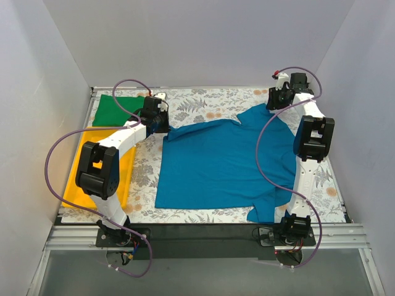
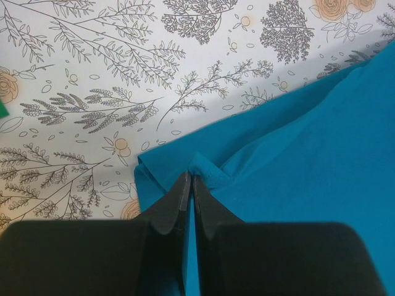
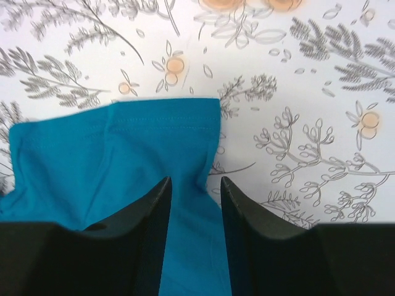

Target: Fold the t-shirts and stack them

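**Top view.** Shows the teal-blue t-shirt (image 1: 216, 163) spread open over the middle of the floral cloth (image 1: 203, 102). Finds the left gripper (image 1: 162, 121) at the shirt's far-left corner and the right gripper (image 1: 276, 98) at its far-right sleeve. Too small here to read either pair of jaws. Has the left arm (image 1: 102, 166) arched low, forward and inward over the yellow tray (image 1: 77, 179), covering part of it. Has the right arm (image 1: 313, 139) stretched up the right side, crossing and hiding some of the shirt's right edge. Places the green t-shirt (image 1: 116, 111) in the far-left corner beyond the tray, close to the left gripper and partly crossed by a cable.

**Left wrist.** Shows the fingers (image 2: 176, 203) pressed together, clenched on a small raised pucker at the teal-blue t-shirt's (image 2: 296, 154) edge. Fabric running off right and downward; floral cloth (image 2: 123, 61) elsewhere. Only a green sliver at the left border, too little to name. Cloth beneath the gripper body hidden.

**Right wrist.** Shows the jaws apart, released, holding nothing. Sleeve's stitched end (image 3: 123, 148) just beyond the tips, its fabric lying between the fingers (image 3: 157, 209). Cannot tell whether the tips touch the cloth. Shirt cut off at the left and bottom borders.
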You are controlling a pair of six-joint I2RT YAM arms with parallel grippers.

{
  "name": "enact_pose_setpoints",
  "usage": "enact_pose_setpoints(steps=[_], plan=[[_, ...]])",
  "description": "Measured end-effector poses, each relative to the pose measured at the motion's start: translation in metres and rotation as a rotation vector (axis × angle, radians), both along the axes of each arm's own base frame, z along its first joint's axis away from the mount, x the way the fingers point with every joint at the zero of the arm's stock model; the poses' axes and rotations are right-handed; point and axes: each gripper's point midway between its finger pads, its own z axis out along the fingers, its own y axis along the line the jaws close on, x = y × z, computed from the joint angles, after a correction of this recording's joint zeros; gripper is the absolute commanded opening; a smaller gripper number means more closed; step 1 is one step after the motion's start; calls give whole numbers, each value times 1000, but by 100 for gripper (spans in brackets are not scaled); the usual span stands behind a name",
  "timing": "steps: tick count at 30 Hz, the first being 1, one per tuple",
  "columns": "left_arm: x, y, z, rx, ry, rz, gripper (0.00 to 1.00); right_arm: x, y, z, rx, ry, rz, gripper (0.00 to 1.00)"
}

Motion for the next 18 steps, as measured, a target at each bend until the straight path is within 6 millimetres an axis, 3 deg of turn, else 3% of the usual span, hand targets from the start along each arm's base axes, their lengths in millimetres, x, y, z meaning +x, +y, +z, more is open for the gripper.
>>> enact_pose_setpoints(steps=[6,18], plan=[[0,1,0,0,0,1,0,15,7,15,70,-37,-26,45],[0,1,0,-2,2,1,0,29,10,-15,126,8,-75,47]])
